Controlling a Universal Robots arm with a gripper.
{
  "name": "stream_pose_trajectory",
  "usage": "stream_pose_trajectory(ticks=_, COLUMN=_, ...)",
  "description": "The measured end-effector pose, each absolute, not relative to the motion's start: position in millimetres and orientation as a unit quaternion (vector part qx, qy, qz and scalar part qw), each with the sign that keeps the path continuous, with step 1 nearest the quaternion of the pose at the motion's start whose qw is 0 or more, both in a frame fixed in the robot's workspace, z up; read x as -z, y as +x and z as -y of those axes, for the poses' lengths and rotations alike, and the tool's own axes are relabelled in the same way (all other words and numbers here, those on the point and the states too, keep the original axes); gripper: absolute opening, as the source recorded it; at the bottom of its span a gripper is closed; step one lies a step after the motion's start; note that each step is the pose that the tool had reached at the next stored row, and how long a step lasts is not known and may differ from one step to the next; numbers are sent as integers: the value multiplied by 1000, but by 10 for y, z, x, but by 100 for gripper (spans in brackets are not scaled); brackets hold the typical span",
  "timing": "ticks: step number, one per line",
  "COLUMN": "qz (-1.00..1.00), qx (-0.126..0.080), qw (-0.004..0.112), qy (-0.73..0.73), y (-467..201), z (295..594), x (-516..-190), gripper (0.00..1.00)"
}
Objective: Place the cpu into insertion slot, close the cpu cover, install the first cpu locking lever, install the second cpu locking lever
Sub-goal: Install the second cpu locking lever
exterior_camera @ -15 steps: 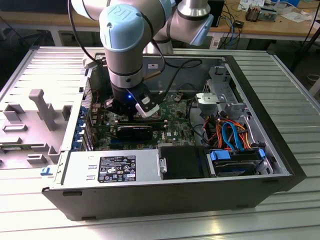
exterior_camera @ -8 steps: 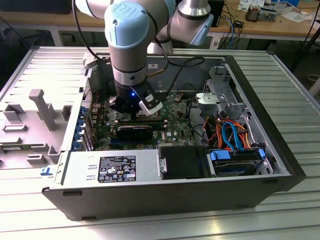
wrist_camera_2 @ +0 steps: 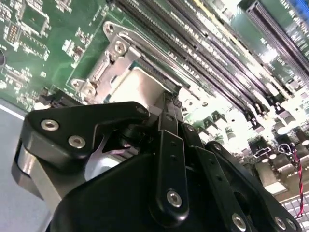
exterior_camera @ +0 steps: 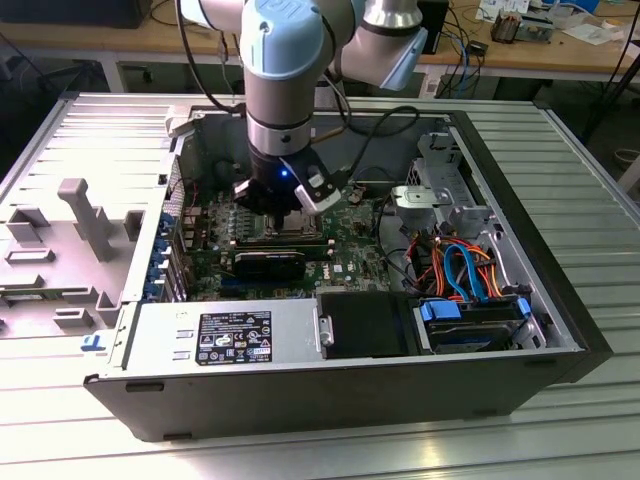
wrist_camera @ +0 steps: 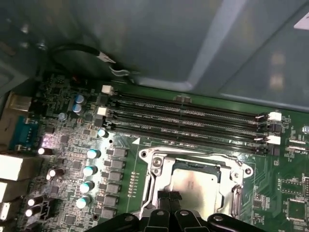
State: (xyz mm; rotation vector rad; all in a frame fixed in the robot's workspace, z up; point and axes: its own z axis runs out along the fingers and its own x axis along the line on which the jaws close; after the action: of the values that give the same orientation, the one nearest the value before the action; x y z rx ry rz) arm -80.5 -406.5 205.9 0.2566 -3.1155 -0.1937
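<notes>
Black gripper (wrist_camera: pixel 169 202) fingers, pinched together over the cpu (wrist_camera: pixel 195 186) lying in the slot (wrist_camera: pixel 193 181), hung so low that any tilt could have bent pins.

One robot arm (exterior_camera: pixel 290 80) reaches into one open computer case (exterior_camera: pixel 560 300) in the exterior view. In the first wrist view: one cpu (wrist_camera: pixel 195 186), one insertion slot (wrist_camera: pixel 154 166), four long black memory slots (wrist_camera: pixel 183 121), seven blue-topped capacitors (wrist_camera: pixel 89 171) at left.
</notes>
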Motion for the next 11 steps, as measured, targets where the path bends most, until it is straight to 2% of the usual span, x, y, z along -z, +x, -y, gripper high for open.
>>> stream_pose_trajectory(ticks=3, qz=996, qx=37, qw=8, qy=82, y=-758, z=4012, x=-2059, gripper=11)
stream_pose_trajectory(ticks=6, qz=996, qx=21, qw=11, qy=81, y=-705, z=3979, x=-2083, gripper=11)
stream_pose_trajectory(ticks=11, qz=997, qx=13, qw=18, qy=79, y=-608, z=3960, x=-2164, gripper=11)
